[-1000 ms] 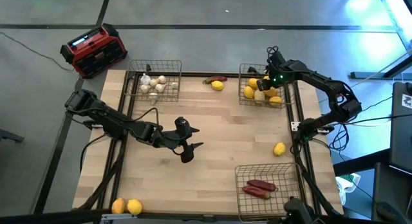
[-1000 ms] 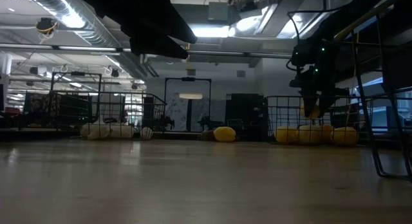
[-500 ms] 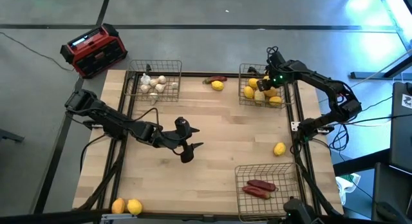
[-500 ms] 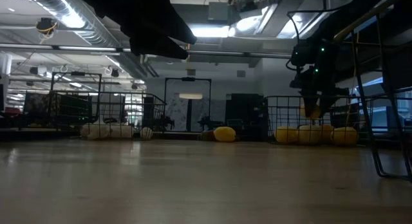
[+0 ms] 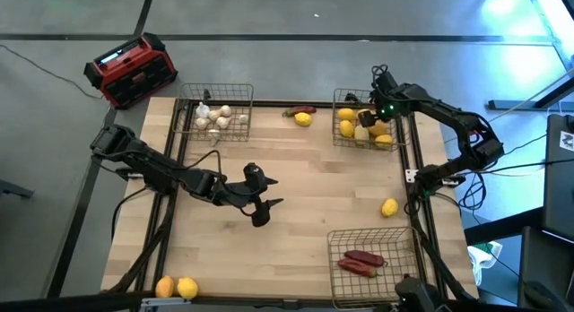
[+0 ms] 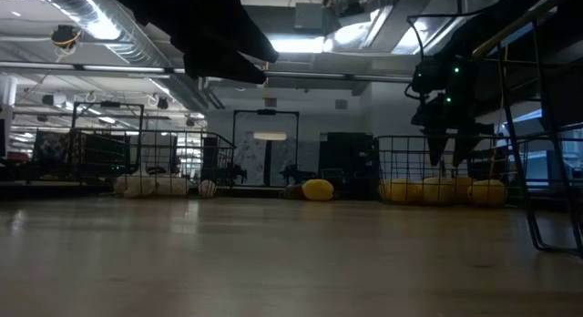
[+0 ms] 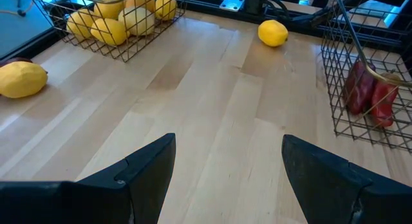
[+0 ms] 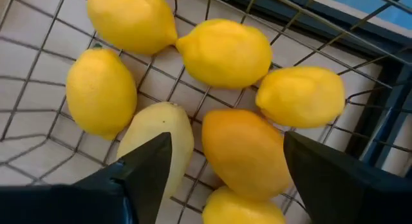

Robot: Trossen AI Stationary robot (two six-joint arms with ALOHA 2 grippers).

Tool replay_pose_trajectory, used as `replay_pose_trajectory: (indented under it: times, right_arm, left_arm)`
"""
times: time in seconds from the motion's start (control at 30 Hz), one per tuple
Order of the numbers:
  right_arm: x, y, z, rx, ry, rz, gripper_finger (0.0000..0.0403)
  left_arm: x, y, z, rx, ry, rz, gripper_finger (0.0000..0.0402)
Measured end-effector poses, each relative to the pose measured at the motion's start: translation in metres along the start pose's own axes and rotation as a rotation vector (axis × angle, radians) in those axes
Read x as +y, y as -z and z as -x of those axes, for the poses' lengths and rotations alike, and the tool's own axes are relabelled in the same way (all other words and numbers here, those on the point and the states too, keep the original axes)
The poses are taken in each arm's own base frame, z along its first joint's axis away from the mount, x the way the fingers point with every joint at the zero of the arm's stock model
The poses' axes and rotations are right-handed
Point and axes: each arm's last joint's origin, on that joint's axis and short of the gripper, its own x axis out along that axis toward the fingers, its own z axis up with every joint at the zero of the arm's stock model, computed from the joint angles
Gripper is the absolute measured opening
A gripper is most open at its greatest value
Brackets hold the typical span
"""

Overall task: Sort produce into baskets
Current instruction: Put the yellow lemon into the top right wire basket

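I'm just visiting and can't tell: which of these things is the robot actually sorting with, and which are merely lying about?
Part of the job:
- lemons
- white bulbs
- red peppers
- three wire baskets
- right gripper, open over the lemon basket

Just lying about:
- red and black box
- table frame

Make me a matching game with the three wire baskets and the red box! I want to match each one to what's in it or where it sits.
Things:
1. far left basket
2. far right basket
3. near right basket
4. red and black box

Matches:
A. holds long dark red peppers
B. sits on the floor off the table's far left corner
C. holds yellow and orange fruits
D. holds whitish bulbs

Right pairs: 1-D, 2-C, 3-A, 4-B
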Motion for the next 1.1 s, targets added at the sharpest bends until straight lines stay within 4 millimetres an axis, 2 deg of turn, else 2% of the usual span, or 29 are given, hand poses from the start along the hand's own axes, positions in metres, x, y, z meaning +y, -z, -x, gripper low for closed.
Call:
replay_pose_trajectory:
  times: [0.13, 0.3, 0.47, 0.6, 0.77, 0.97, 1.1]
  right_arm:
    - [0.000, 0.000, 0.014, -0.008, -0.001, 0.035, 0.0296]
    - [0.008, 0.005, 0.052, -0.056, -0.048, 0.100, 0.0296]
    - [0.024, 0.024, 0.095, -0.132, -0.101, 0.223, 0.0296]
    - [0.037, 0.047, 0.119, -0.162, -0.183, 0.318, 0.0296]
    - [0.051, 0.077, 0.133, -0.083, -0.259, 0.412, 0.0296]
    - [0.068, 0.105, 0.141, 0.031, -0.293, 0.452, 0.0296]
    - [0.081, 0.122, 0.141, 0.097, -0.311, 0.412, 0.0296]
  left_arm:
    - [0.000, 0.000, 0.000, 0.000, 0.000, 0.004, 0.0280]
    - [0.000, 0.000, 0.000, 0.000, 0.000, 0.004, 0.0280]
    - [0.000, 0.000, 0.000, 0.000, 0.000, 0.004, 0.0280]
    - [0.000, 0.000, 0.000, 0.000, 0.000, 0.004, 0.0280]
    - [0.000, 0.000, 0.000, 0.000, 0.000, 0.004, 0.0280]
    - [0.000, 0.000, 0.000, -0.004, 0.002, 0.007, 0.0280]
    - [0.000, 0.000, 0.000, -0.003, 0.001, 0.007, 0.0280]
